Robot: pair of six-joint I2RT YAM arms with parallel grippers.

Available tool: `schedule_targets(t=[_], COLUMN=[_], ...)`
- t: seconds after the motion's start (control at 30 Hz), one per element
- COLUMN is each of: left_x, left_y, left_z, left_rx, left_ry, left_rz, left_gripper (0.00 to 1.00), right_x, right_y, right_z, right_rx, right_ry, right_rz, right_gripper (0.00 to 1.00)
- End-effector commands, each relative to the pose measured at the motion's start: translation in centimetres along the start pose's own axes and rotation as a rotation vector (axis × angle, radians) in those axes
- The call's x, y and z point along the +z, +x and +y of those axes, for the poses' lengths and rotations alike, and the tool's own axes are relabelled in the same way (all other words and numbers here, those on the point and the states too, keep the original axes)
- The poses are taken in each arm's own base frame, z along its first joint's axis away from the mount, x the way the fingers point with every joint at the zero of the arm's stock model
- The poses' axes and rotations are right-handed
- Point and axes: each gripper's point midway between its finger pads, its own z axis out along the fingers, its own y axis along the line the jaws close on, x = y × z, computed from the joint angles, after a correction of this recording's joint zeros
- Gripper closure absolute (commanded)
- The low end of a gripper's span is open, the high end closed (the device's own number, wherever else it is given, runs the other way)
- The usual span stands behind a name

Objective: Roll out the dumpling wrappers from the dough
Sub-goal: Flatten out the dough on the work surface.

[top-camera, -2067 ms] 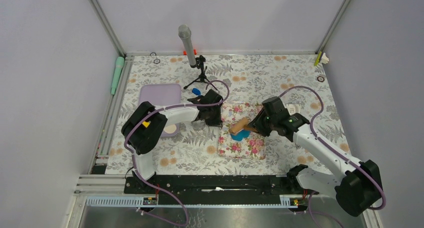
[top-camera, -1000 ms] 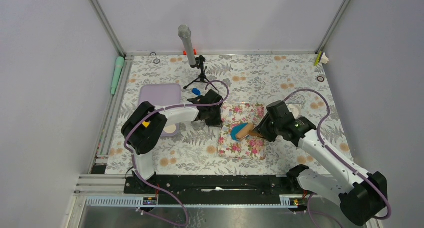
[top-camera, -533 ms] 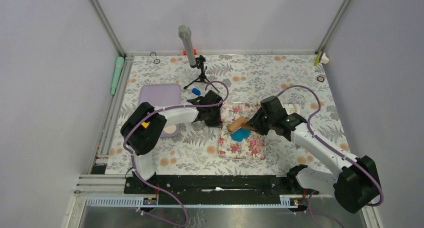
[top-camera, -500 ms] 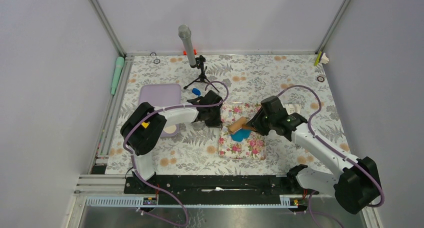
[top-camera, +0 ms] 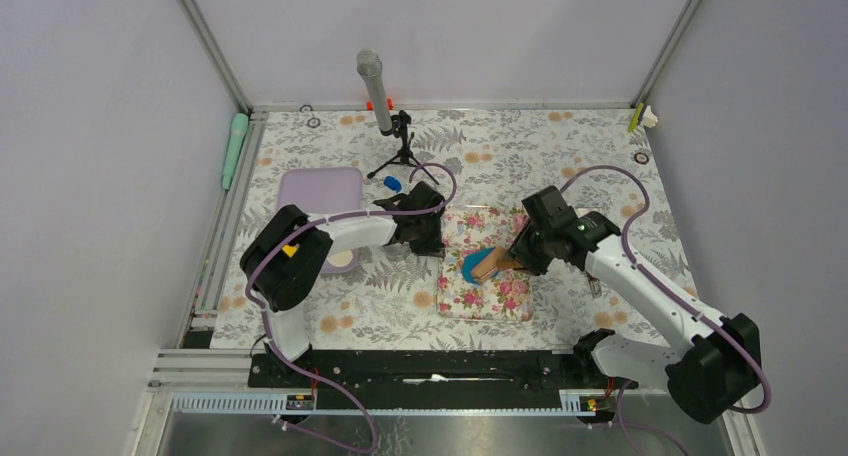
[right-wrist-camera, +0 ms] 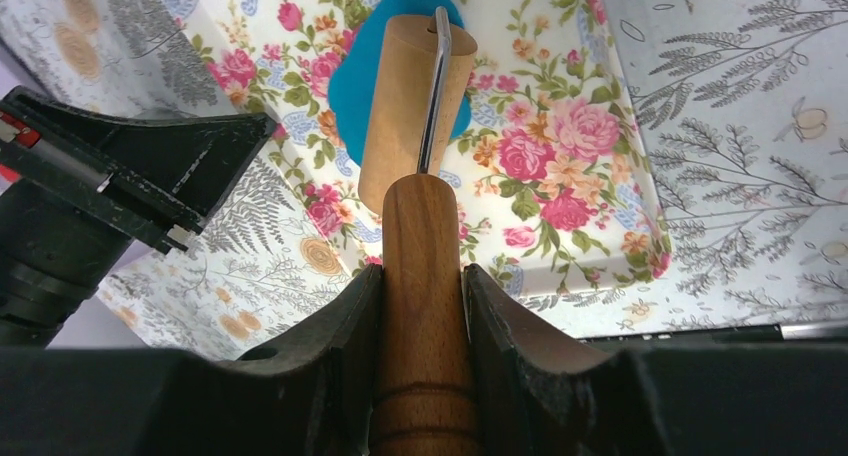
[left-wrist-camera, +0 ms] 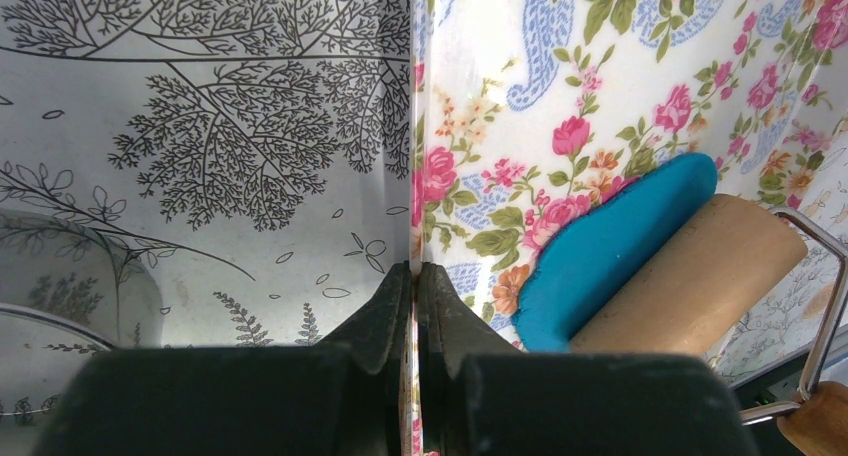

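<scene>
The left claw (left-wrist-camera: 413,276) is pinching the left edge of the flowered mat (left-wrist-camera: 600,56), fingers pressed together on it. The right claw (right-wrist-camera: 422,276) is gripping the roller (right-wrist-camera: 400,106) by its wooden handle (drum resting on the dough). The blue dough (left-wrist-camera: 610,236) is lying flattened on the mat, partly under the drum.

The left arm (top-camera: 350,228) and right arm (top-camera: 650,301) share one build: white tubular links between bulky black joint housings, with a thin purple cable (top-camera: 441,176) looping along each. A small yellow mark (top-camera: 291,247) sits on the left arm's big black joint, centre-left of the overhead view. The left hand (left-wrist-camera: 413,276) and right hand (right-wrist-camera: 420,281) have matte black fingers (right-wrist-camera: 330,356).
</scene>
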Motion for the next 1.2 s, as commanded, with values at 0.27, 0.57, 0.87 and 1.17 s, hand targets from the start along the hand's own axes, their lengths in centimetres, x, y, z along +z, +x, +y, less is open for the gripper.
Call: schedule_targets(t=[0.27,0.57,0.87,1.17], left_x=[-1.9,-2.5,-2.1,-2.0], left_y=[-1.8,-2.2,-1.6,-1.3], left_z=[0.0,-0.1,-0.9,-1.1], left_rx=[0.007,0.027,0.046,0.06], left_ry=[-0.001,0.002,0.05,0.065], left_rz=[-0.08,-0.098,-0.065,-0.045], left_gripper=[1.0,1.0,1.0,1.0], right_x=[1.3,4.3,4.9,6.5], right_y=[0.7,3.4,2.9,2.3], right_z=[-6.2,-9.7,-10.0,-9.9], right_rx=[-0.031,0.032,0.022,-0.011], right_ry=[0.362,0.457,0.503,0.535], right_rz=[0.034,0.109,0.094,0.084], right_gripper=[1.0,1.0,1.0,1.0])
